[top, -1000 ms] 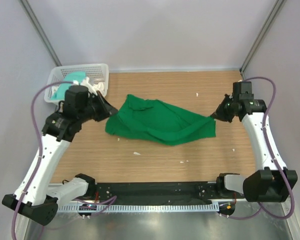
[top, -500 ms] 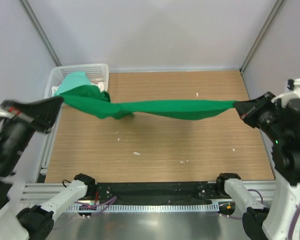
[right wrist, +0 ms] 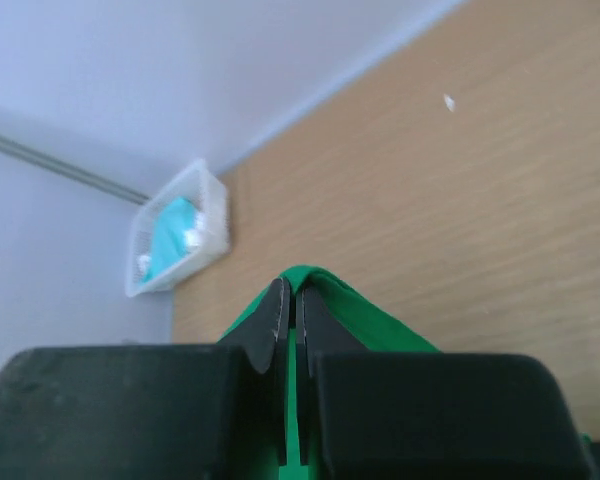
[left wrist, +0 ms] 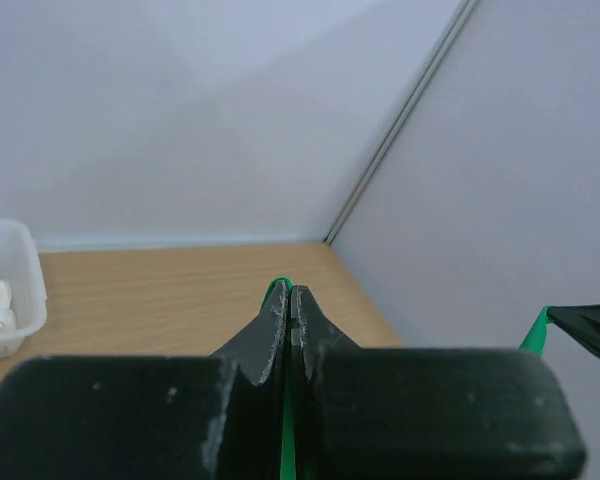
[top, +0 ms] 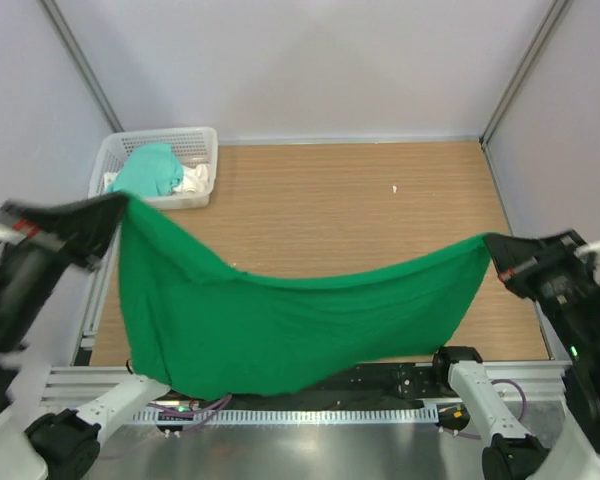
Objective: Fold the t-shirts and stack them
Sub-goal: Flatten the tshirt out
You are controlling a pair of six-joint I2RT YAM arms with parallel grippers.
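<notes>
I have my left gripper (top: 121, 203) clamped tight on one end of the green t-shirt (top: 280, 325) and my right gripper (top: 491, 244) pinched shut on the other end. The shirt hangs spread between them, sagging over the near edge of the worktop (top: 360, 200). The mint t-shirt (top: 148, 170) lies bunched in the white basket (top: 195, 133), far left.

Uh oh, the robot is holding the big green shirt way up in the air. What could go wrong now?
The left claw and right claw each pinch only a small bit of the green shirt, so it might slip out. Its bottom droops over the black rail at the front, where it could snag.
</notes>
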